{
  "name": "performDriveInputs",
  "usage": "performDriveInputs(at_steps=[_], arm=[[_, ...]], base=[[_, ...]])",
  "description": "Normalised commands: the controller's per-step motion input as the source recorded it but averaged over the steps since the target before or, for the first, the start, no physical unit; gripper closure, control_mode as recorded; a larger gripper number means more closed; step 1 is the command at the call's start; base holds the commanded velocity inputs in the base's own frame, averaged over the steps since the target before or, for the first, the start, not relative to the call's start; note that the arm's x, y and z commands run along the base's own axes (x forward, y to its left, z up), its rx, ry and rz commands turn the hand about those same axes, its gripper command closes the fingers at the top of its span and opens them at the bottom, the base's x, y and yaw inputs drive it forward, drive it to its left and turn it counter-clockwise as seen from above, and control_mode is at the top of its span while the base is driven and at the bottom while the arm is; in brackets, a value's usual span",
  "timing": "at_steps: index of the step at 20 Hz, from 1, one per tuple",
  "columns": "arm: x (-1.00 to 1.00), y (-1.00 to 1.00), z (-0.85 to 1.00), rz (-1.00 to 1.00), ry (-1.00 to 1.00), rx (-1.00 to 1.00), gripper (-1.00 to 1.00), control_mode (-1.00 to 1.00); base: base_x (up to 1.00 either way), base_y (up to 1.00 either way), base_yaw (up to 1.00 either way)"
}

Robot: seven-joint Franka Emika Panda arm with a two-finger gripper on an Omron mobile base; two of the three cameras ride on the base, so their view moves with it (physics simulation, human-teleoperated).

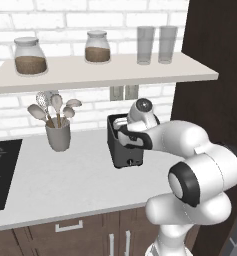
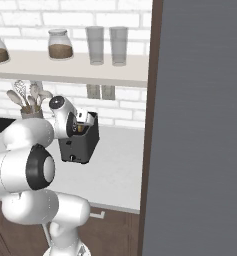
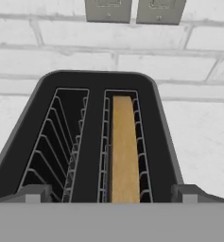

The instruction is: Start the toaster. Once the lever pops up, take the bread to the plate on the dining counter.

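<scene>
We see the gripper [image 3: 111, 194] right above the toaster [image 3: 94, 137], fingers [image 3: 34, 194] spread wide, nothing held. The bread [image 3: 124, 151] stands in the right-hand slot, the other slot bare. The toaster sits on the worktop [image 1: 70, 175] nr the utensil cup [image 1: 58, 134].

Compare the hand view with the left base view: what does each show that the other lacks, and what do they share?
Hand view alone: the toaster's two slots seen from above, with the bread standing in the right slot and the left slot empty, plus the pincer's fingertips.

Left base view alone: the utensil cup, the shelf with jars and glasses, the cooktop and the arm.

Both: the toaster, the brick wall and the outlets behind it.
</scene>
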Motion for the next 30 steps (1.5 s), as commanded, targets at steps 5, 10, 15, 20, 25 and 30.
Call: performDriveInputs(at_steps=[5,10,15,20,25,30], arm=[[0.06,0.0,-0.05,0.0,-0.03,0.0,-1.0,-1.0],[0.07,0.0,-0.03,0.0,-0.02,0.0,1.0,-1.0],[0.07,-0.01,-0.05,0.0,-0.02,0.0,1.0,-1.0],[0.03,-0.08,-0.02,0.0,-0.06,0.0,1.0,-1.0],[0.02,-0.07,0.0,0.0,-0.1,0.0,1.0,-1.0],[0.0,0.0,0.05,0.0,-0.13,0.0,1.0,-1.0]], base=[[0.0,0.0,0.0],[0.0,0.0,0.0],[0.0,0.0,0.0],[0.0,0.0,0.0],[0.0,0.0,0.0],[0.0,0.0,0.0]])
